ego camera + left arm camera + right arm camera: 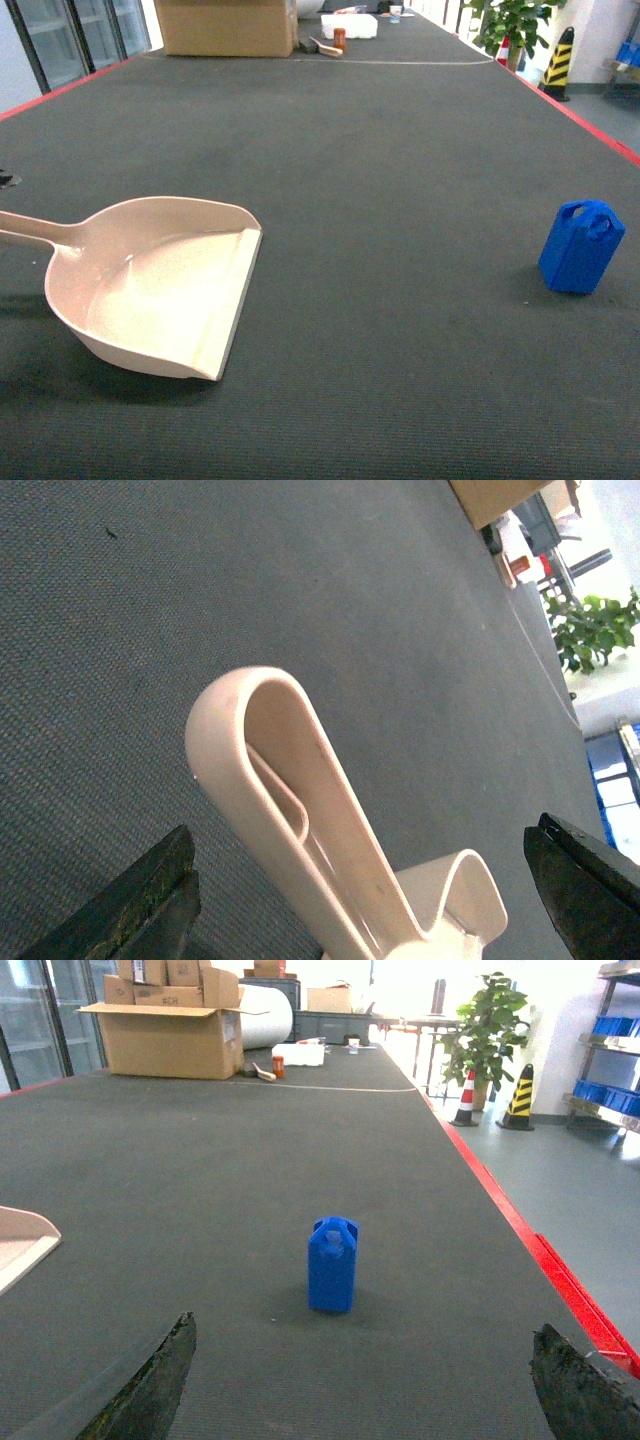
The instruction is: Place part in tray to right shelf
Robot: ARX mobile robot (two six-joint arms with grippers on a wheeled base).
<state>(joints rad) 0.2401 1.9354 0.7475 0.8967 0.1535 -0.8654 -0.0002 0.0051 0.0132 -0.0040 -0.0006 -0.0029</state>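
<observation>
Blue part (333, 1264) upright, ahead of spread right gripper (360, 1400)

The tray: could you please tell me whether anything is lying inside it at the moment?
Nothing shows inside the tray; its pale floor is bare in the head view. The part stands apart on the dark mat, far to its right. The inner face of the near rim is hidden.
</observation>
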